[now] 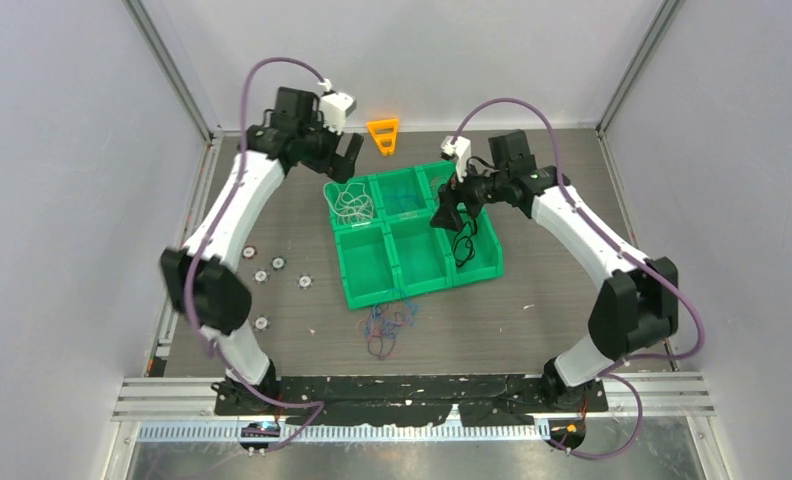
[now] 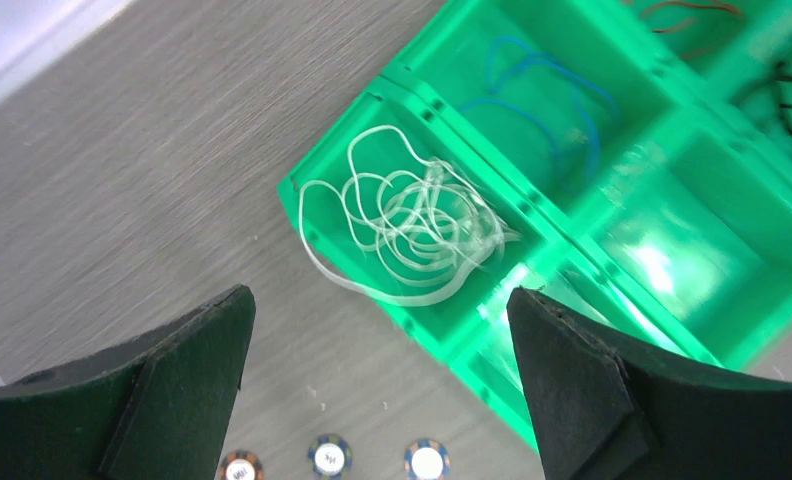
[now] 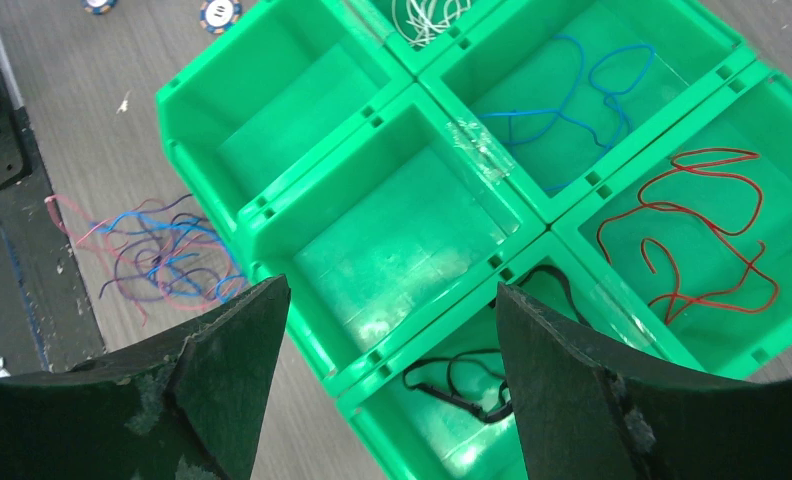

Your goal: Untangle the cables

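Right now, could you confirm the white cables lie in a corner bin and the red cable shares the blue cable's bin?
No: the right wrist view shows the red cable alone in its own bin, beside the blue cable's. The rest stands.

No text, label or number can be read (the round discs (image 2: 329, 455) show only blur).

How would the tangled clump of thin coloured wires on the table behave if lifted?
The tangled clump of thin blue, red and purple wires probably droops limply, given its loose curls. Its interlaced loops would likely lift together. So thin, it seems very light.
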Robot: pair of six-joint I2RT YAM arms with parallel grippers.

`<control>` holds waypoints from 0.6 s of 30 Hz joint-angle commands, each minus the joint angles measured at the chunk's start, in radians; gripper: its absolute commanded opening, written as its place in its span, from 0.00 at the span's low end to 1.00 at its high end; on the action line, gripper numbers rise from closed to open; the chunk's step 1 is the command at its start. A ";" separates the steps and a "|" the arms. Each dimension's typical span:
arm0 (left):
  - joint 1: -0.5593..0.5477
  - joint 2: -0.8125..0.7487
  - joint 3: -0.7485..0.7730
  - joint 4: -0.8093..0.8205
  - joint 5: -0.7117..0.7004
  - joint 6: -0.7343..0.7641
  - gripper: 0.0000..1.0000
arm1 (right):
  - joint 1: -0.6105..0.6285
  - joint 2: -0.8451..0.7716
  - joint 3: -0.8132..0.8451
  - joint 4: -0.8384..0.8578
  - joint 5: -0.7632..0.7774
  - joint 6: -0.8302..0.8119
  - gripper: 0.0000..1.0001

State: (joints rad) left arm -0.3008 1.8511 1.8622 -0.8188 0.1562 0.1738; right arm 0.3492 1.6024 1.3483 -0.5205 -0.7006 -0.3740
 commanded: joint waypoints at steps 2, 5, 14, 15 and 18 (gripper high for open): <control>-0.003 -0.373 -0.283 0.017 0.267 0.119 1.00 | -0.005 -0.198 -0.064 -0.106 0.013 -0.108 0.82; -0.044 -0.545 -0.520 -0.001 0.411 0.047 1.00 | -0.006 -0.301 -0.152 -0.146 0.038 -0.127 0.82; -0.077 -0.785 -0.912 0.254 0.296 -0.294 0.82 | -0.007 -0.499 -0.369 -0.153 0.106 -0.138 0.82; -0.020 -0.746 -0.867 0.259 0.278 -0.311 0.79 | -0.007 -0.516 -0.375 -0.153 0.107 -0.139 0.82; 0.104 -0.569 -0.654 0.189 0.192 -0.340 0.73 | -0.007 -0.532 -0.386 -0.149 0.107 -0.135 0.82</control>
State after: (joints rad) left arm -0.3317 1.1412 0.9543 -0.7334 0.4618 -0.0624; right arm 0.3454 1.1179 0.9634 -0.6876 -0.6121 -0.4961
